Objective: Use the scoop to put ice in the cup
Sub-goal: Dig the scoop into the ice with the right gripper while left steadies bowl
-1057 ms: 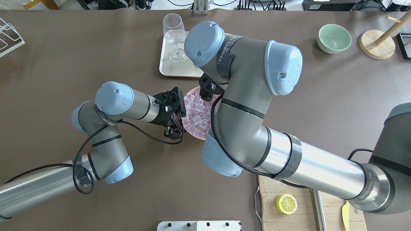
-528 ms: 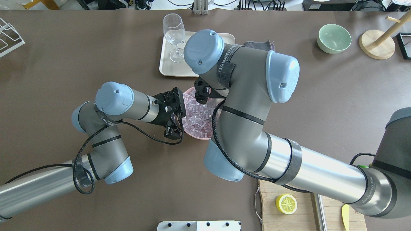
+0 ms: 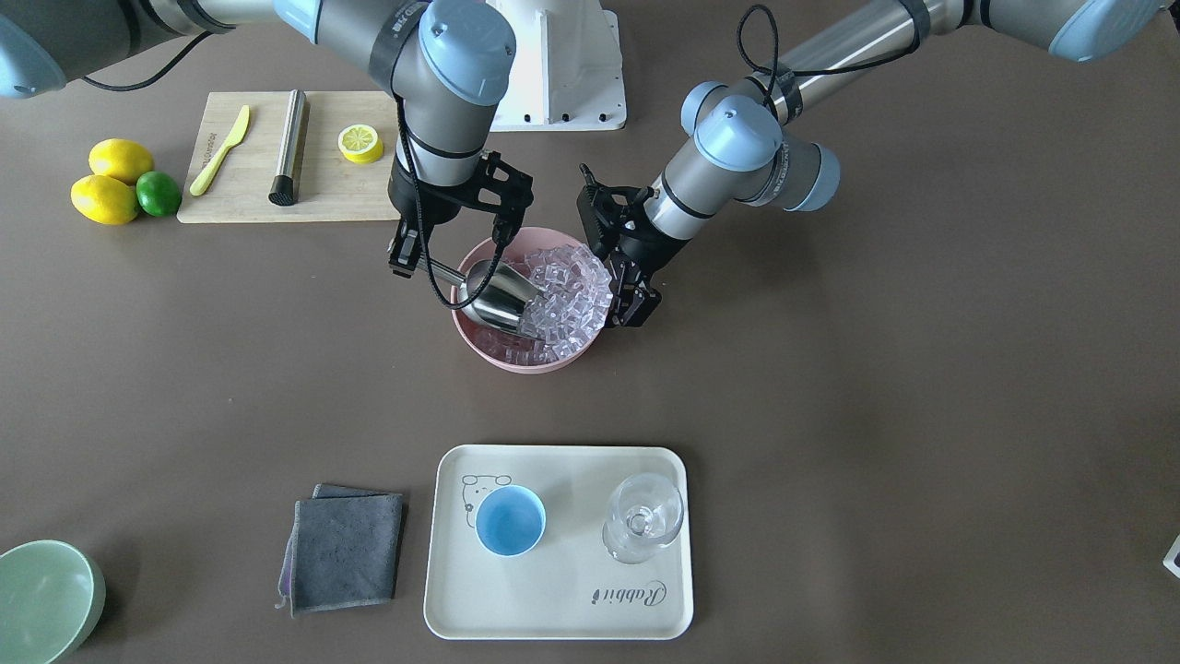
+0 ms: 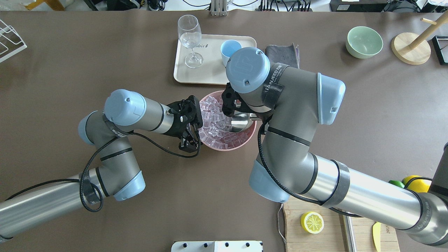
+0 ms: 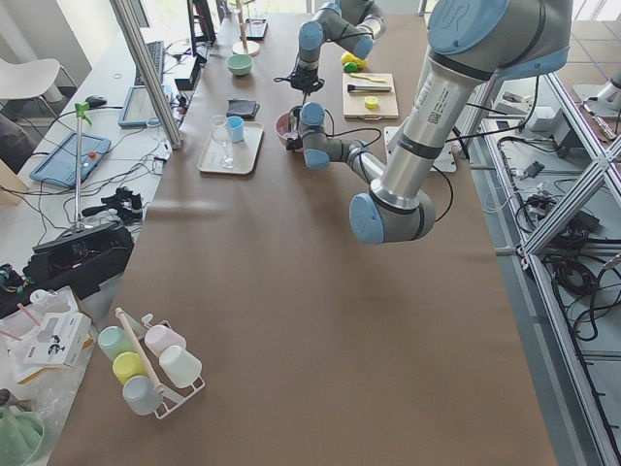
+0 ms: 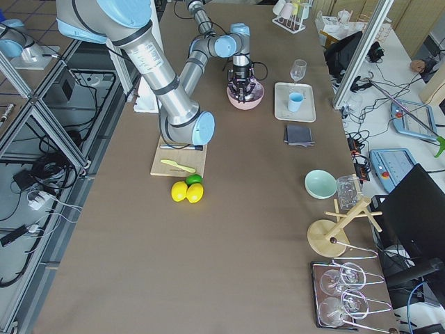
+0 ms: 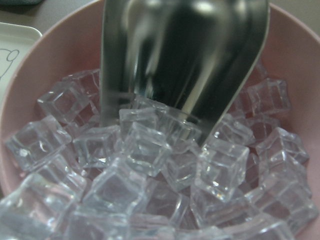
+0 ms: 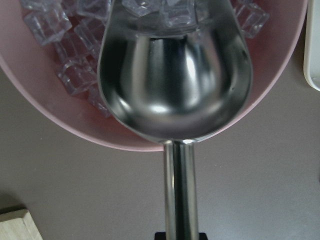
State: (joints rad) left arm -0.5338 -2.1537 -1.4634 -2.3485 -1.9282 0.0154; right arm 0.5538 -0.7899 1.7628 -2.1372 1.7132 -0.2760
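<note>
A brown table [image 3: 876, 415] holds a cream tray [image 3: 562, 590] and a pink bowl [image 3: 525, 367], set apart. The left gripper [image 3: 631, 304] sits at the bowl's rim; its grip is unclear. The right gripper [image 3: 412, 261] clamps a steel scoop [image 3: 498, 295] by the handle. A blue cup [image 3: 510, 520] stands on the tray. Ice [image 3: 572, 286] fills the bowl, against the scoop's mouth.

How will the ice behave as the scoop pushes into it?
The ice looks hard, glossy and loosely heaped in the pink bowl, so cubes probably slide and tumble aside. Some may slip off the smooth steel scoop when lifted.
</note>
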